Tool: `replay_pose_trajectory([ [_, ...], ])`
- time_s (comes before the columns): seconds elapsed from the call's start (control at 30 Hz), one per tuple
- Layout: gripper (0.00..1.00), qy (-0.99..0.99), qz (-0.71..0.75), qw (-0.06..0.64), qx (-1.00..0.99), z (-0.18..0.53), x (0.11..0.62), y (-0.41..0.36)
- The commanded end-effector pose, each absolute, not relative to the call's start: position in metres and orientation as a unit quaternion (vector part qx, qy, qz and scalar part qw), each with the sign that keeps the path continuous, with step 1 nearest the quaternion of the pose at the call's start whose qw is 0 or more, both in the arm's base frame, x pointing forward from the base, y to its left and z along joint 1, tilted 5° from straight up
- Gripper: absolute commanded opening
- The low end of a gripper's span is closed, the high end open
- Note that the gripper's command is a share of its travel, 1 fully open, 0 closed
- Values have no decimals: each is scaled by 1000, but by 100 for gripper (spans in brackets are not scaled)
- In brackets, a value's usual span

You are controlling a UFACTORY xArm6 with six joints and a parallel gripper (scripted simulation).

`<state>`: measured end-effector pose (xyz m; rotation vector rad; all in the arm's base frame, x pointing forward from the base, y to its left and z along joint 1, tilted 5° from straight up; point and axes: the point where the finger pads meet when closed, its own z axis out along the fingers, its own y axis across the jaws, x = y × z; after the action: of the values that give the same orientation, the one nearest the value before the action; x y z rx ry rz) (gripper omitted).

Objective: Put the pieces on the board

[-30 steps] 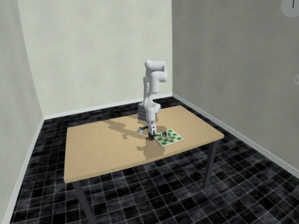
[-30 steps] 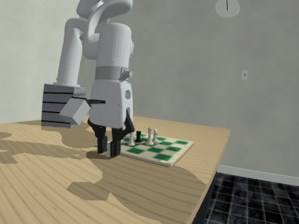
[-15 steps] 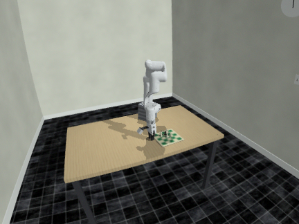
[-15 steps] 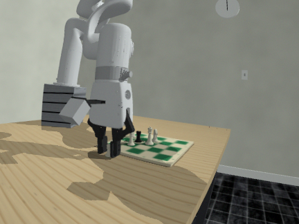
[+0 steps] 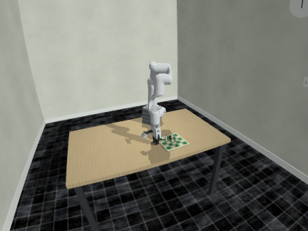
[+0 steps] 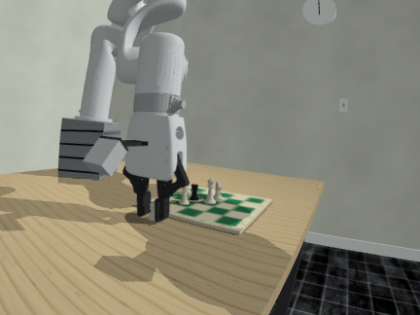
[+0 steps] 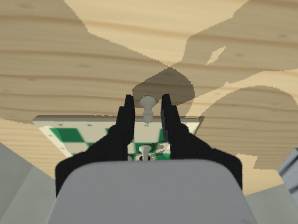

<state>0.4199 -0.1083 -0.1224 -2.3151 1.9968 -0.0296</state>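
A small white pawn (image 7: 146, 107) stands upright on the wooden table just off the near edge of the green-and-cream chessboard (image 6: 219, 210). My gripper (image 7: 147, 104) is lowered around the pawn with one dark finger on each side. A small gap shows on both sides, so the fingers are open and not pressing it. In the exterior view the gripper (image 6: 153, 213) reaches the table at the board's left corner, and the pawn (image 6: 153, 211) is mostly hidden between the fingers. A black piece (image 6: 194, 192) and a tall white piece (image 6: 210, 191) stand on the board with two more white pieces beside them.
The arm's grey ribbed base block (image 6: 83, 151) stands behind the gripper at the left. The board (image 5: 175, 141) lies near the table's right side, and the table edge (image 6: 311, 209) drops off just beyond it.
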Motion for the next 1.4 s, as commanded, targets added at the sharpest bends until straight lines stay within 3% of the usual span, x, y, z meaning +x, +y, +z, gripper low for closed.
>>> replay_pose_trajectory([
  [0.0, 34, 653, -11, 43, -756, -121, 421, -109],
  [0.03, 34, 653, -11, 43, -756, -121, 421, -109],
  [0.07, 0, 653, -11, 43, -756, -121, 421, -109],
  [1.37, 0, 653, -11, 43, -756, -114, 421, -109],
])
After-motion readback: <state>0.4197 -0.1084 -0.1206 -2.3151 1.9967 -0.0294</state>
